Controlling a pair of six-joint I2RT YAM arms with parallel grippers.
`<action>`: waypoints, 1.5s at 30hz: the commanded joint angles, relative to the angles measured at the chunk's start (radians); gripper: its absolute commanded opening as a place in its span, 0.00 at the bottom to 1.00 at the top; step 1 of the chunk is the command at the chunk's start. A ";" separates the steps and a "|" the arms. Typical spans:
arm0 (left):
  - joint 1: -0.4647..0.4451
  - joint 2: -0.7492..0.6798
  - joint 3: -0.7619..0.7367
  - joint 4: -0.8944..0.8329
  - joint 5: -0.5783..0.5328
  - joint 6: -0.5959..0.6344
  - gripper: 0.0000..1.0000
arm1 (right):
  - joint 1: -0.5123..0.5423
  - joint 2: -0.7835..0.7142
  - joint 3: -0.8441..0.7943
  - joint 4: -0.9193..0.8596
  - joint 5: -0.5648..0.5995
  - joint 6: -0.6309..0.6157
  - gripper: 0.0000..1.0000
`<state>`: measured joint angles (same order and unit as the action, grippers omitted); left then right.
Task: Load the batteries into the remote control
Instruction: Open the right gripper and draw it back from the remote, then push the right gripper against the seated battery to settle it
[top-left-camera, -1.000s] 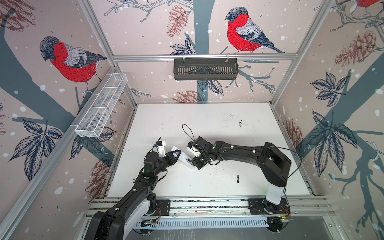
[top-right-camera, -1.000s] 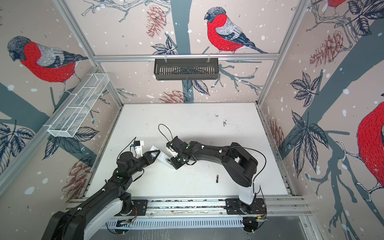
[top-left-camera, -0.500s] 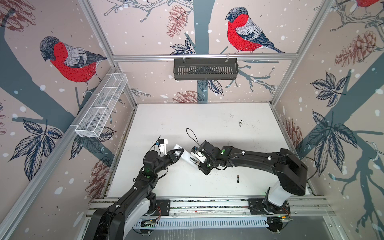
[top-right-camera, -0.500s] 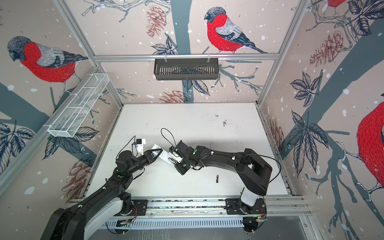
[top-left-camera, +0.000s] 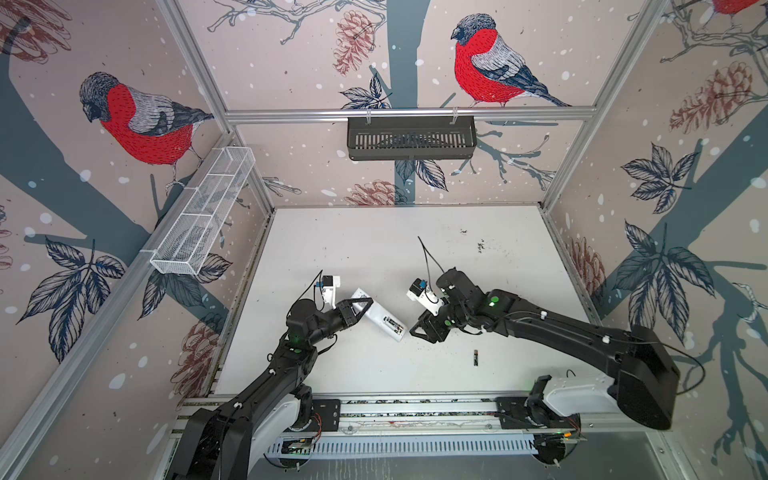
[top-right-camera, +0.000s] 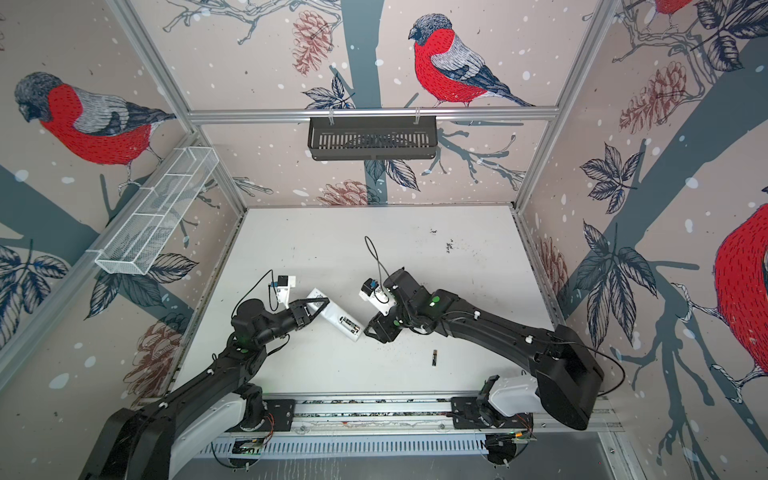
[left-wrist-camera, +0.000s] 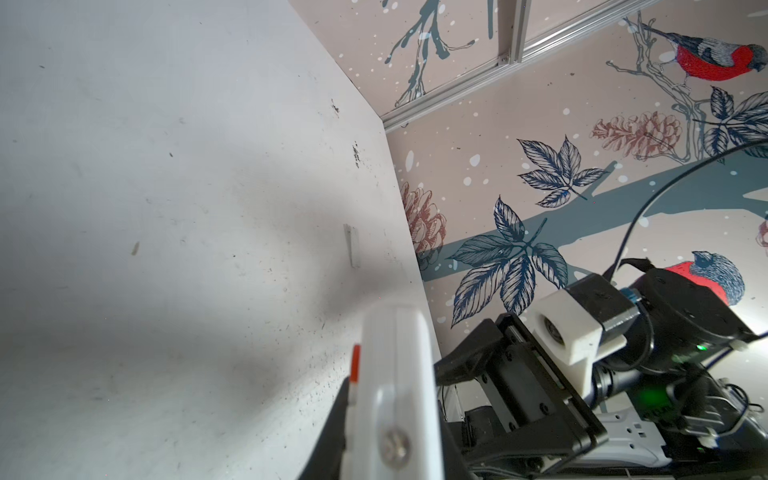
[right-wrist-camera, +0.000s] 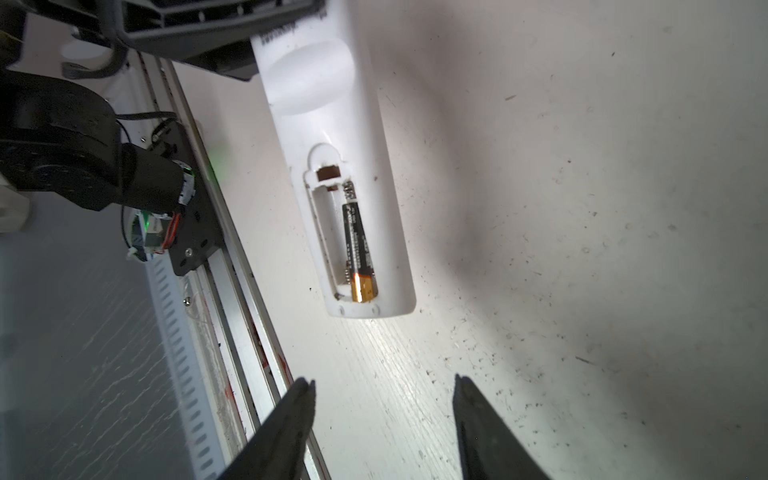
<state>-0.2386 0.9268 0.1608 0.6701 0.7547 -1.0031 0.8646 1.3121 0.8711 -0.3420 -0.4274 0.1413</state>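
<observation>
The white remote control (top-left-camera: 380, 318) (top-right-camera: 336, 316) lies back-up, its far end clamped in my left gripper (top-left-camera: 360, 306), which is shut on it. The right wrist view shows the remote control (right-wrist-camera: 386, 232) with its compartment uncovered. One black, gold-banded battery (right-wrist-camera: 359, 249) sits in one slot and the slot beside it is bare. My right gripper (top-left-camera: 419, 332) (right-wrist-camera: 382, 380) is open and holds nothing, a short way off the remote's free end. Another battery (top-left-camera: 476, 357) (top-right-camera: 434, 357) lies loose on the table, toward the front right. The left wrist view shows the remote (left-wrist-camera: 399, 386) edge-on.
The white table (top-left-camera: 374, 249) is walled on three sides, with a metal rail (top-left-camera: 415, 409) along its front edge. A black basket (top-left-camera: 411, 133) hangs on the back wall and a white wire tray (top-left-camera: 203, 212) on the left wall. A thin pale strip (left-wrist-camera: 353, 245) lies on the table near the right wall.
My right gripper was shut at the remote's compartment. It has opened and drawn back to the right, leaving a battery in the slot. The left gripper still holds the remote, shifted slightly right.
</observation>
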 joint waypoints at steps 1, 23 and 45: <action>-0.001 -0.002 0.040 0.000 0.084 -0.007 0.00 | -0.046 -0.054 -0.043 0.119 -0.166 -0.019 0.67; 0.001 0.158 0.204 -0.038 0.421 0.014 0.00 | -0.051 -0.081 -0.174 0.377 -0.407 0.055 0.77; 0.001 0.126 0.200 -0.066 0.412 0.031 0.00 | -0.033 0.012 -0.196 0.462 -0.397 0.076 0.63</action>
<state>-0.2382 1.0588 0.3595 0.5816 1.1477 -0.9863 0.8303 1.3205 0.6746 0.0837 -0.8211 0.2100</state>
